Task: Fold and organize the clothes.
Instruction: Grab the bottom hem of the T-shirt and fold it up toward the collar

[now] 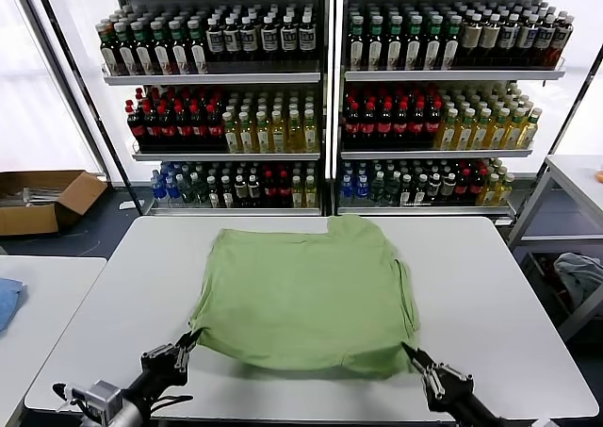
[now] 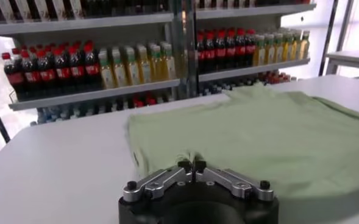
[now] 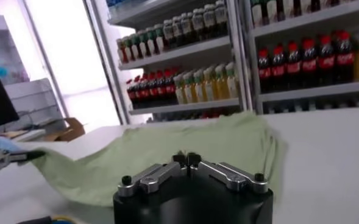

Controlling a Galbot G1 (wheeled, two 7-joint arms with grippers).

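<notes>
Head view: I see both sets of fingers pinched on the shirt's point(image 1: 306, 295) near corners; folding looks barely begun on the counter point(image 1: 490, 286), left gripper point(image 1: 186, 344), right gripper point(image 1: 415, 356).

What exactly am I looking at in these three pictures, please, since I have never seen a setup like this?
This is a two-armed robot folding clothes. The wide picture comes from a camera on its head, looking down at a white table. The other two come from cameras on its wrists, so each shows that arm's own gripper close up.

On the table lies a light green shirt. The left gripper pinches the near corner of the shirt on the robot's left; the right gripper pinches the near corner on its right. In both wrist views the fingertips meet on the cloth. Behind the table stand shelves of bottled drinks; a cardboard box sits on the floor.
</notes>
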